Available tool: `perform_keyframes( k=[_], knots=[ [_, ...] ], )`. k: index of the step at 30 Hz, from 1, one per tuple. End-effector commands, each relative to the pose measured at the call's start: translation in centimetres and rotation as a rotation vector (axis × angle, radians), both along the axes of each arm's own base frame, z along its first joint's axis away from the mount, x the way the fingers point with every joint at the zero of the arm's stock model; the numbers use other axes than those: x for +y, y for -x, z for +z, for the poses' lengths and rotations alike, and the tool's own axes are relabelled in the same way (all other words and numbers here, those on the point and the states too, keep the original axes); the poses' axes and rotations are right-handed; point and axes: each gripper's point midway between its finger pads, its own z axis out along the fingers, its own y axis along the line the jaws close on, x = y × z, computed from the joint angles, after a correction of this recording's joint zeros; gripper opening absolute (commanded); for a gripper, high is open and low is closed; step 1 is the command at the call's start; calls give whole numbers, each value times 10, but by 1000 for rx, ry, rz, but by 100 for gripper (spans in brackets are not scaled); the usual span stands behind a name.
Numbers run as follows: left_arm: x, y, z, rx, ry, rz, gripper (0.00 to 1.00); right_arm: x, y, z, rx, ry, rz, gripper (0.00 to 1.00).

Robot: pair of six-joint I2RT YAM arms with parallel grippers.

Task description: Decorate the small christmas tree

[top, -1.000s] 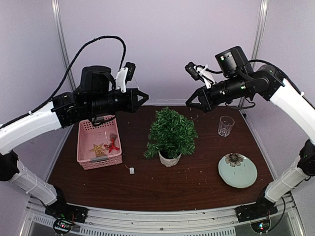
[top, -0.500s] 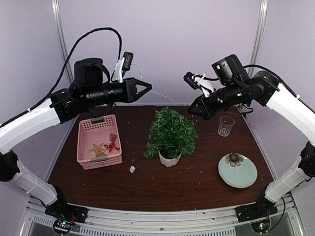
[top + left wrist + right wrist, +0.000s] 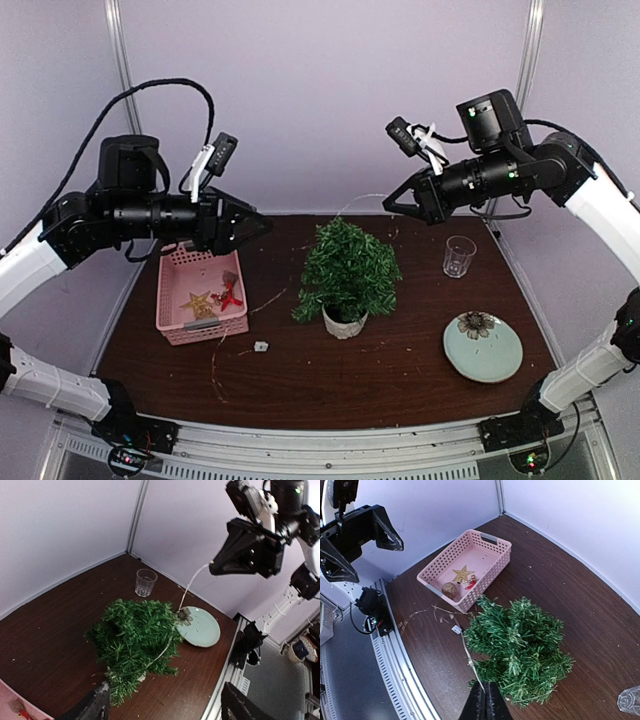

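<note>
Our left gripper (image 3: 255, 222) hangs open above the basket (image 3: 203, 335) by the tabletop's left edge. The tree (image 3: 348, 268) stands in the middle of the tabletop. A thin wire (image 3: 192, 582) runs from it up to our right gripper (image 3: 392, 205), which pinches it tight. A glass (image 3: 459, 255) and a plate (image 3: 497, 362) sit near the right edge.

Basket (image 3: 205, 332) (star (image 3: 196, 302) inside) left of the small christmas tree (image 3: 348, 268), glass (image 3: 459, 256) and plate (image 3: 490, 358) right.
</note>
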Motion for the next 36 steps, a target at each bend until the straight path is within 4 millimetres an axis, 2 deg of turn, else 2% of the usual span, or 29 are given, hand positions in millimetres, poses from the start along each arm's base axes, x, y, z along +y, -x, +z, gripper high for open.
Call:
perform_keyframes(
  k=[1, 4, 6, 9, 14, 17, 22, 26, 30, 34, 36],
  knots=[
    [13, 35, -12, -73, -96, -162, 77, 11, 16, 14, 25, -55, 104, 0],
    [12, 40, -11, -126, -140, -221, 76, 18, 23, 11, 54, -57, 161, 0],
    [2, 40, -13, -131, -154, -274, 73, 21, 27, 10, 75, -60, 188, 0],
    [-19, 33, -10, -142, -143, -326, 63, 27, 33, 10, 64, -53, 242, 0],
    [-50, 24, 2, -202, -91, -376, 63, 34, 38, 9, 86, -59, 270, 0],
    [-65, 27, -1, -172, -81, -432, 64, 36, 37, 7, 90, -52, 258, 0],
    [-79, 29, -5, -128, -36, -478, 64, 38, 34, 7, 80, -52, 243, 0],
    [-86, 26, -9, -95, -27, -473, 53, 41, 34, 10, 93, -76, 239, 0],
    [-92, 23, -2, -98, 2, -458, 36, 44, 36, 9, 106, -92, 255, 0],
    [-96, 27, 1, -106, 2, -463, 25, 48, 39, 9, 118, -109, 272, 0],
    [-99, 31, 4, -96, 8, -483, 6, 49, 38, 8, 121, -111, 273, 0]
  ],
)
